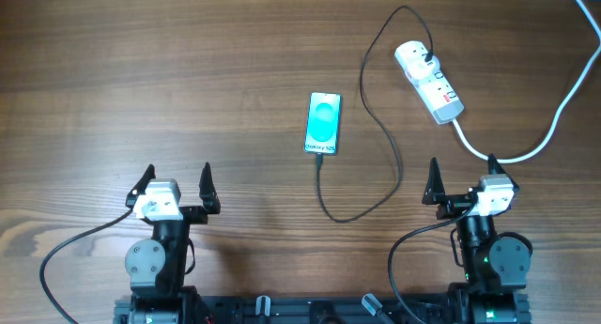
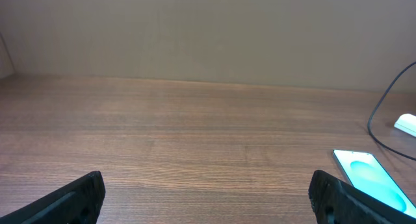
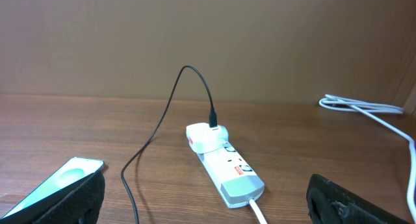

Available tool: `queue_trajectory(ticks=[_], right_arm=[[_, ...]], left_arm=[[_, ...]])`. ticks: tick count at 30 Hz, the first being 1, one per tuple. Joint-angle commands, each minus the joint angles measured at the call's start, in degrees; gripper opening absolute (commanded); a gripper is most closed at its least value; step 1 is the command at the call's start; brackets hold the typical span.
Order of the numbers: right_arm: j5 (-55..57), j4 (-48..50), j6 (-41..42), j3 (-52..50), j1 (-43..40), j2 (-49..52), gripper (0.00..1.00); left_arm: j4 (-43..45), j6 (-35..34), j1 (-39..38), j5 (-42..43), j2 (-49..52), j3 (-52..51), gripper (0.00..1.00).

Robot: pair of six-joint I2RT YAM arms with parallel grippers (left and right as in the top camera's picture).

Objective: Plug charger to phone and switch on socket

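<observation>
The phone (image 1: pixel 322 123) lies flat mid-table, cyan screen up, white strip at its near end. The thin black charger cable (image 1: pixel 383 127) runs from a white adapter on the socket (image 1: pixel 430 81), loops across the table and ends at the phone's near edge; I cannot tell whether its tip is seated. My left gripper (image 1: pixel 176 185) is open and empty, left of and nearer than the phone. My right gripper (image 1: pixel 462 177) is open and empty, nearer than the socket. The right wrist view shows the socket (image 3: pixel 227 168), the cable (image 3: pixel 164 115) and the phone (image 3: pixel 60 180).
The socket's thick white lead (image 1: pixel 554 122) curves past my right gripper and off the far right edge; it also shows in the right wrist view (image 3: pixel 367 109). The left wrist view shows the phone (image 2: pixel 375 180), the black cable (image 2: pixel 383 110) and the wooden table (image 2: pixel 195 139).
</observation>
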Motion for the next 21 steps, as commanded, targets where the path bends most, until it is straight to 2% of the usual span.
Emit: queue_trajectory(ticks=[1, 21], right_arm=[[0.1, 0.1, 0.9, -0.1, -0.3, -0.5, 1.0], [0.1, 0.1, 0.9, -0.1, -0.3, -0.5, 1.0]], left_arm=[[-0.1, 1.1, -0.2, 0.7, -0.6, -0.4, 1.0], [0.0, 1.1, -0.2, 0.7, -0.5, -0.4, 1.0]])
